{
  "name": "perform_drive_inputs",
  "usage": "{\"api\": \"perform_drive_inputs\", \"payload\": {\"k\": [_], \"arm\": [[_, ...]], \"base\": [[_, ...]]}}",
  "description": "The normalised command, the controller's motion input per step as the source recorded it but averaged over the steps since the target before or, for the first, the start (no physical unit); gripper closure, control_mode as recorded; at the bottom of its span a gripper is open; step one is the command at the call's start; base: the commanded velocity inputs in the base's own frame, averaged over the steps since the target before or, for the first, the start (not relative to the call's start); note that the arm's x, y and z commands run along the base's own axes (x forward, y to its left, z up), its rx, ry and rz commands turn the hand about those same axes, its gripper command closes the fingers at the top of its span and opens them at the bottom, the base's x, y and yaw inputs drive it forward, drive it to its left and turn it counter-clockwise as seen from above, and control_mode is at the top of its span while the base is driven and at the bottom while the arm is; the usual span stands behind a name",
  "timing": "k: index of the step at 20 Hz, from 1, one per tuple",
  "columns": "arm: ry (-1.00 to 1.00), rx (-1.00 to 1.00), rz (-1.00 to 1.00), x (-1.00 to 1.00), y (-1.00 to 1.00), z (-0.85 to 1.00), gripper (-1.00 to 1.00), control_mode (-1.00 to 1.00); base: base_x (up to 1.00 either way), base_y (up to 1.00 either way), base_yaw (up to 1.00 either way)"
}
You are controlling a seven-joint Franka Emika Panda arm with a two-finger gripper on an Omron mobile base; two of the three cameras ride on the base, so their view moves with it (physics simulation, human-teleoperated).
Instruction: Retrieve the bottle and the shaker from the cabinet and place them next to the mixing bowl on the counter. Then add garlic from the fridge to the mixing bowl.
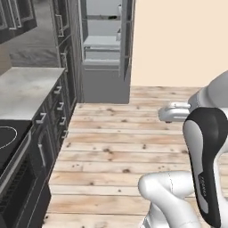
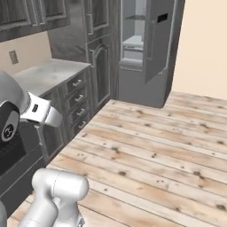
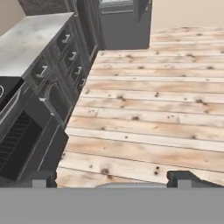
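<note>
no text, label or number can be read on anything here.

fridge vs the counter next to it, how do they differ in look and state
The fridge stands tall and plain grey, reaching from the floor past the top of the picture; the counter is low, with a pale marbled top. The fridge door hangs open, showing pale inner shelves, while the drawers under the counter are all shut, each with a metal handle. They stand along different walls over the wooden floor.
</note>
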Motion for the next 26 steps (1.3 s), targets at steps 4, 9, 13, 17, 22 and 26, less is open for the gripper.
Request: {"api": "perform_drive_inputs", "payload": {"k": [4,9,13,17,22,26], "arm": [[0.0,0.0,0.0,0.0,0.0,0.0,-1.0,1.0],[0.0,0.0,0.0,0.0,0.0,0.0,-1.0,1.0],[0.0,0.0,0.0,0.0,0.0,0.0,-1.0,1.0],[0.0,0.0,0.0,0.0,0.0,0.0,-1.0,1.0],[0.0,0.0,0.0,0.0,0.0,0.0,-1.0,1.0],[0.0,0.0,0.0,0.0,0.0,0.0,-1.0,1.0]], "base": [[1.0,-0.59,0.21],[1.0,-0.03,0.02],[1.0,0.08,-0.01],[1.0,0.34,-0.1],[0.89,0.66,-0.11],[0.88,0.71,0.0]]}}
